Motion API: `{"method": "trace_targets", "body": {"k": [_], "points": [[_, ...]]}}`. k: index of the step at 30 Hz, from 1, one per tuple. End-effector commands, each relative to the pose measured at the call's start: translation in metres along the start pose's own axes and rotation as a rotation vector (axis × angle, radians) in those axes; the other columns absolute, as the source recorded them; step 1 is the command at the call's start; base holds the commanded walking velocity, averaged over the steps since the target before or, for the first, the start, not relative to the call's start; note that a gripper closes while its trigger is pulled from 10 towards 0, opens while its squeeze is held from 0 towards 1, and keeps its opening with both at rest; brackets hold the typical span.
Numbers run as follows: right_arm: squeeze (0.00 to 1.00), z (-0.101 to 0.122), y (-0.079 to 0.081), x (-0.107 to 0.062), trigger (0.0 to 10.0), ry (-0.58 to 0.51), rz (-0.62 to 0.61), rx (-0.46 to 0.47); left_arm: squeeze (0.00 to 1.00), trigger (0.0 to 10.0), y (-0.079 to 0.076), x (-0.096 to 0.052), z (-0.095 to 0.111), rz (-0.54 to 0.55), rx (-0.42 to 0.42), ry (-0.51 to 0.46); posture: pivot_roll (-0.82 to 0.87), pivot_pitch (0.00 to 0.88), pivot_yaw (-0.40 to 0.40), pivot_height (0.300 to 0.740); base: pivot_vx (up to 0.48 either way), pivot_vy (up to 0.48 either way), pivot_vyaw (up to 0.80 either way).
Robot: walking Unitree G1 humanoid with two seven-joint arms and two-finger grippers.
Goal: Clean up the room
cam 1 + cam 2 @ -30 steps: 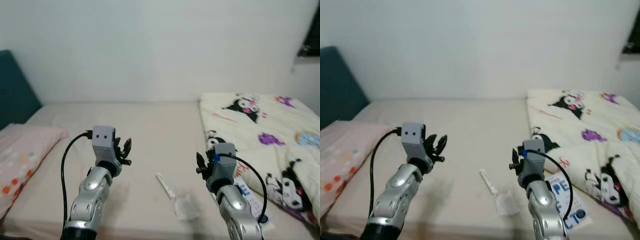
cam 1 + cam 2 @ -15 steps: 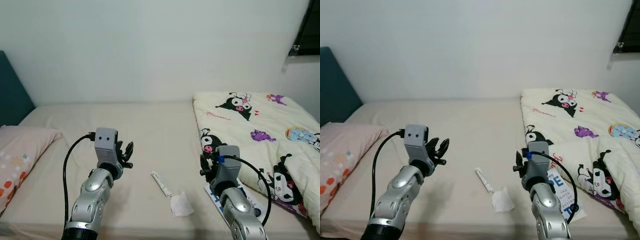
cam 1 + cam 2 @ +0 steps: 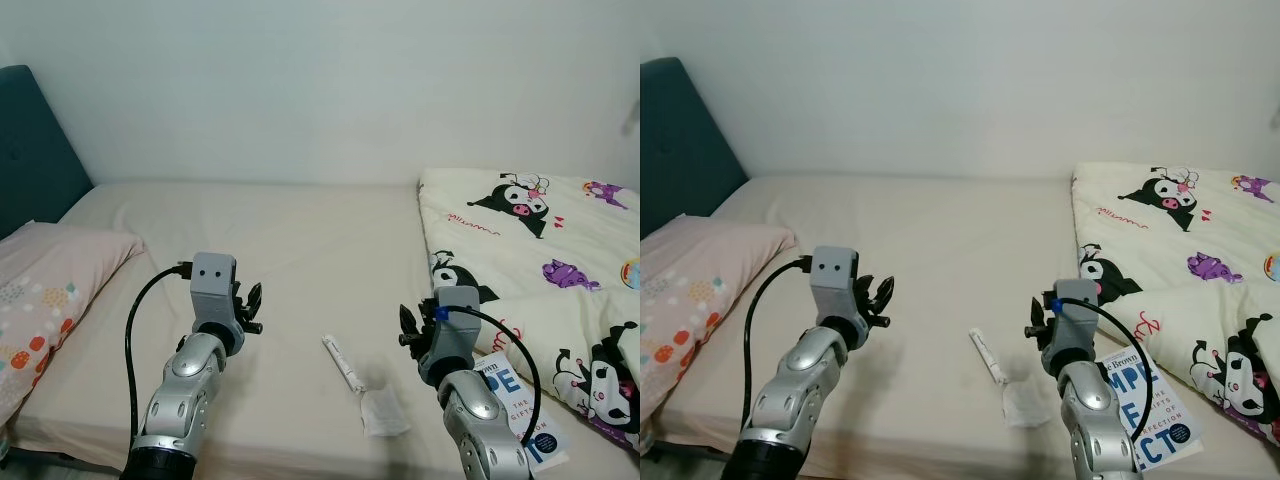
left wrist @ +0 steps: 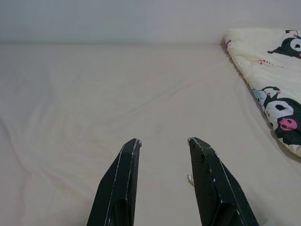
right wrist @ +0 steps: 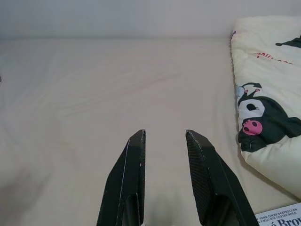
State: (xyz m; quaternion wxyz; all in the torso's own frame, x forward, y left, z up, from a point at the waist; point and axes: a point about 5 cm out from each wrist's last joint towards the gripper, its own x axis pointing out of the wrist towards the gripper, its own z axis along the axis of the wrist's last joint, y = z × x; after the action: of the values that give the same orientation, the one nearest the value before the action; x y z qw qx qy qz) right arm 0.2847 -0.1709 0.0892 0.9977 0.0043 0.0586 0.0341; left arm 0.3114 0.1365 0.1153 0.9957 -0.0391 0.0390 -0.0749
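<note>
- Beige sheet covers the bed [image 3: 300, 240]; everything below lies on it.
- Nearest, at the front edge on the robot's right: a book [image 3: 1145, 410] with a white cover and large blue letters, flat on the sheet, its far side touching or tucked under the blanket edge. The right arm partly hides it.
- Just left of the book: a crumpled white wrapper or tissue [image 3: 383, 412], flat on the sheet.
- Just beyond it: a small white tube [image 3: 343, 364], lying diagonally, its near end almost touching the wrapper.
- Right pincer [image 5: 164, 136]: raised above the sheet near the book and tube, fingers [image 5: 133, 179] parted, released, gripping nothing. Aims along the bed toward the wall.
- Left pincer [image 4: 162, 141]: raised above bare sheet to the left of the tube, well apart from it. Fingers [image 4: 120, 183] spread, released, nothing between them.
- Far left: pink pillow [image 3: 45, 290] with orange and pale dots, at the head end.
- Right side: cream blanket [image 3: 540, 240] with black-and-white cartoon characters, bunched and folded over, running from the front edge back toward the wall.
- Behind the pillow: dark teal headboard [image 3: 35, 150].
- Farthest: plain white wall [image 3: 320, 80] along the bed's back edge.
</note>
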Motion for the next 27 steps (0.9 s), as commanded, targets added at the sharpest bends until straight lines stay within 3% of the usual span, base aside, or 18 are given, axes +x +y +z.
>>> {"method": "trace_targets", "body": {"k": [1,13,27], "points": [[0.00,0.0034,0.0000,0.0000,10.0,-0.016,-0.005,0.010,0.00,10.0,0.0055,-0.0007,-0.0025,0.014,0.022,0.014,0.01,0.048,0.043,0.690,0.000,0.000,0.00],[0.00,0.0012,0.0050,0.0040,10.0,0.005,0.030,-0.020,0.00,10.0,0.0108,-0.0036,-0.0044,0.022,0.036,0.020,0.02,0.108,0.008,0.645,0.000,0.000,0.00],[0.00,-0.0001,0.0087,0.0042,10.0,0.011,0.043,-0.011,0.00,10.0,0.0089,-0.0055,-0.0048,0.005,0.057,0.025,0.03,0.118,0.019,0.610,0.000,0.000,0.00]]}}
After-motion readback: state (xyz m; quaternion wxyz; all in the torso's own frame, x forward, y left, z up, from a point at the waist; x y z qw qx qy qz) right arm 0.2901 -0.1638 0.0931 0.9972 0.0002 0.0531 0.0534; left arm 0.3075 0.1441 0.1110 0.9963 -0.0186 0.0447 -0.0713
